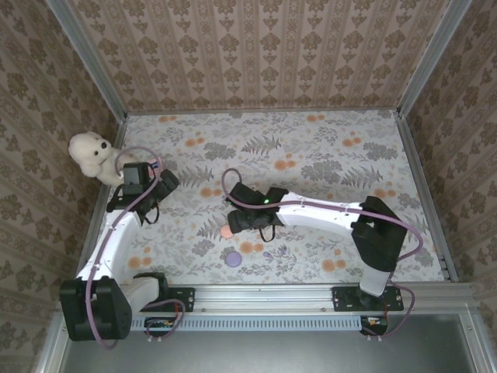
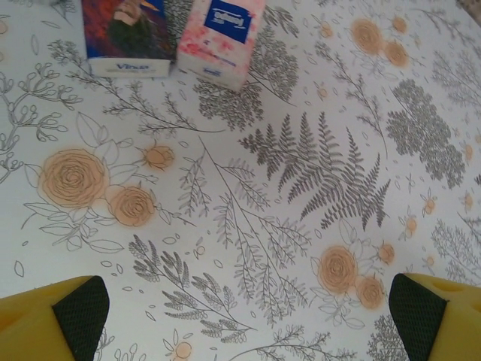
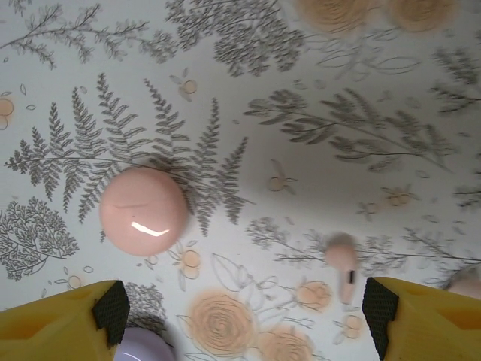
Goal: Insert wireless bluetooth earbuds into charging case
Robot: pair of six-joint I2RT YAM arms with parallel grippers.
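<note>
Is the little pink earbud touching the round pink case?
Apart. The right wrist view shows flowery tablecloth between the earbud and the case.

Glossy pink case (image 3: pixel 143 210) and pink earbud (image 3: pixel 342 263); grey-and-orange floral tablecloth (image 3: pixel 301 113).

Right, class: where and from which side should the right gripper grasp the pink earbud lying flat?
On the pink earbud, probably the rounded head, from straight above: it lies flat, the head is its thickest part, and the thin stem offers little to pinch.
</note>
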